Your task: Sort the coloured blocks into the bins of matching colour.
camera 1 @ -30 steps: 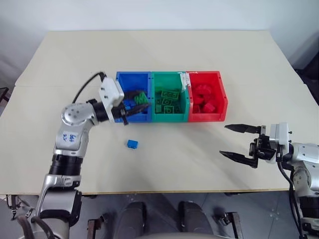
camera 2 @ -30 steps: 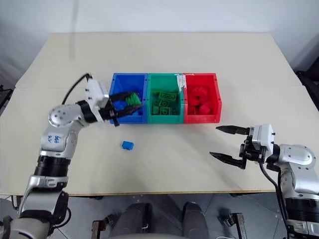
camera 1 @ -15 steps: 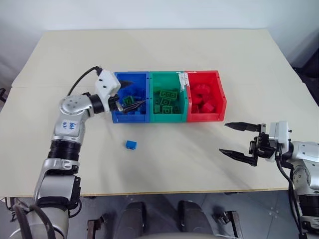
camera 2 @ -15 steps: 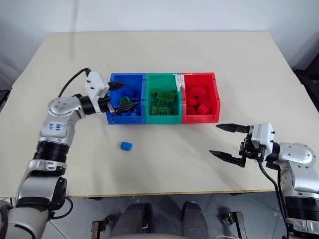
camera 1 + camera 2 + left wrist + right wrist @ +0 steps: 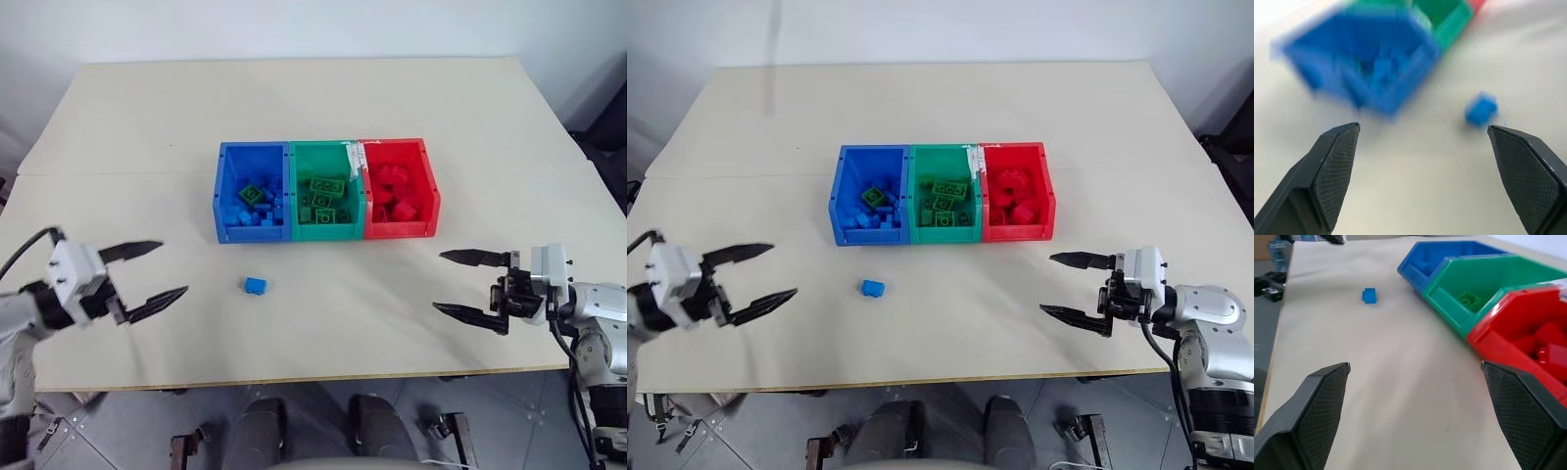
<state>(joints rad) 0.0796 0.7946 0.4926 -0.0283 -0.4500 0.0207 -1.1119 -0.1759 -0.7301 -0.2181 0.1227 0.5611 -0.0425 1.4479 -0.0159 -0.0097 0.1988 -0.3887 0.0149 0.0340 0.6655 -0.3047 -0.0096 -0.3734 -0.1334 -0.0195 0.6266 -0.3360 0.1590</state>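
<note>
Now, with three joined bins (image 5: 217, 196) mid-table, both your left gripper (image 5: 145, 277) and right gripper (image 5: 475, 286) spread wide and empty, lower the left squarely over the small blue block (image 5: 256, 285) lying alone just before the blue bin.

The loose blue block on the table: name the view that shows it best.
The left eye view: the blue block lies unobstructed on the table, in front of the blue bin. The right eye view matches. The left wrist view blurs it; the right wrist view shows it far off.
</note>
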